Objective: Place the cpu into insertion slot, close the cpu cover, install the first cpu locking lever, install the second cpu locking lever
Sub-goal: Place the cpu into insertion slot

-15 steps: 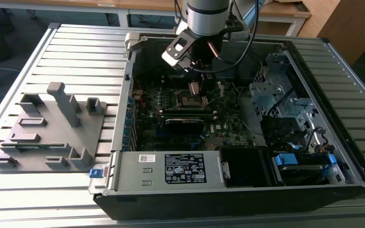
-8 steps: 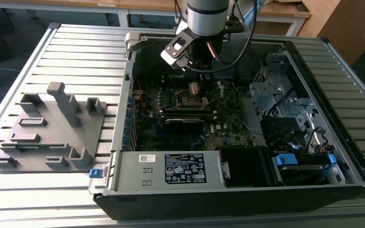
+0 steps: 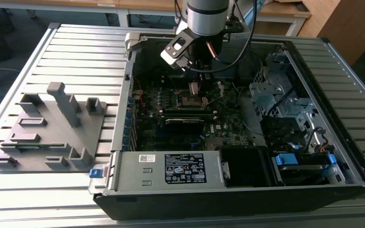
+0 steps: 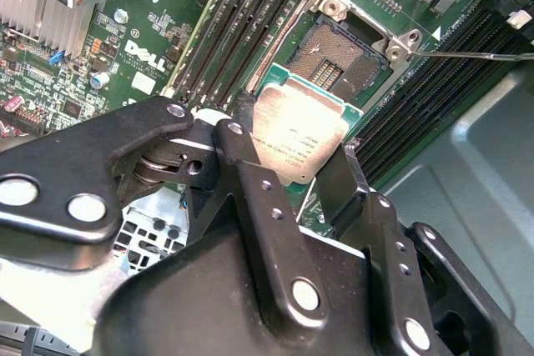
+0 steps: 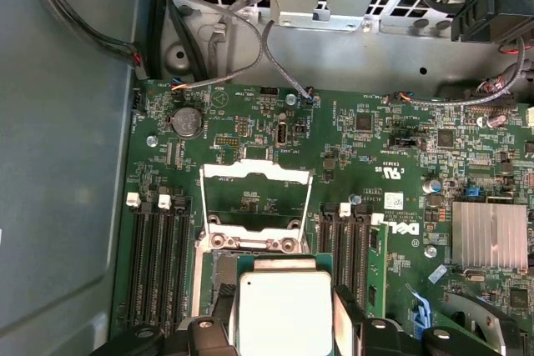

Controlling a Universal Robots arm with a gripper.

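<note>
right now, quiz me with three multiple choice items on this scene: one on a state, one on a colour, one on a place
1. How does the cpu cover stand?
A) swung open, the insertion slot bare
B) shut over the slot
C) shut and levered down

2. What colour is the top of the cpu?
A) blue
B) gold
C) silver-grey

3. Where is the cpu?
A) seated in the slot
B) held in the pincer, close by the slot
C) under the cover

Answers:
1 A, the frame lies tipped back and the slot's dark contacts show.
2 C, its metal top reads pale grey.
3 B, the pincer clamps its edges in both wrist views.
</note>
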